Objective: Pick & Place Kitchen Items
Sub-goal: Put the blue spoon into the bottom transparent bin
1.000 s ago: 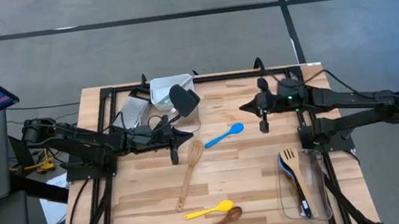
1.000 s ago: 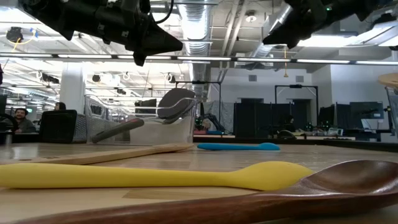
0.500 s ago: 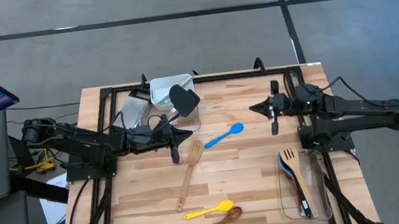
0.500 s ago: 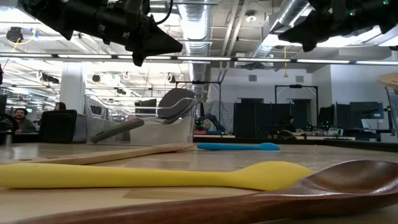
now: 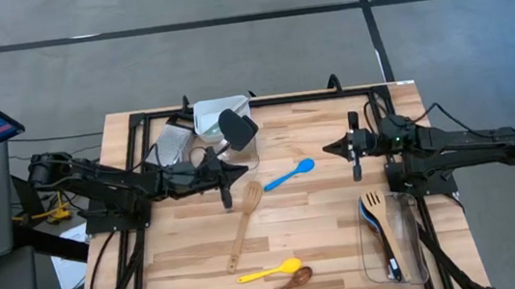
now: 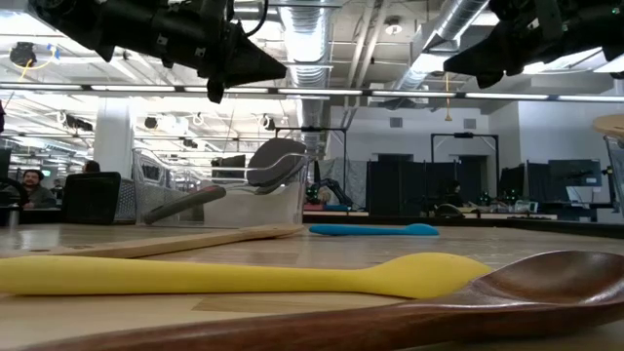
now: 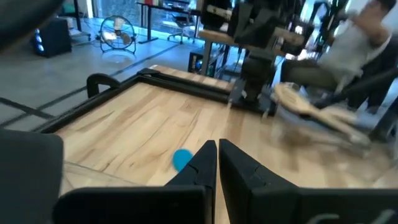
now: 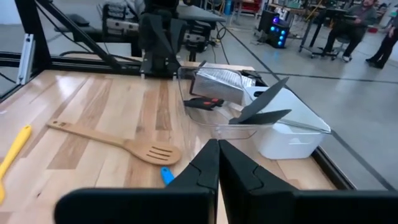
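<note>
A blue silicone spoon (image 5: 290, 174) lies on the table between my two grippers; its head also shows in the left wrist view (image 7: 181, 158). A wooden slotted turner (image 5: 245, 222) lies nearer, and a yellow spoon (image 5: 270, 270) and a dark wooden spoon (image 5: 282, 288) lie by the near edge. My left gripper (image 5: 241, 171) is shut and empty, above the table just left of the blue spoon. My right gripper (image 5: 328, 144) is shut and empty, above the table right of the blue spoon. Both sets of fingers show closed together in the wrist views (image 7: 217, 149) (image 8: 217, 149).
A clear tub (image 5: 391, 236) at the near right holds a wooden slotted turner and blue and black utensils. At the back, a clear tub (image 5: 243, 144) holds a black spatula (image 5: 236, 125), beside a white tub (image 5: 218, 110) and a metal grater (image 5: 175, 144). A black frame rims the table.
My right gripper has drawn back toward the table's right edge and slightly toward the near edge, staying shut and empty.
</note>
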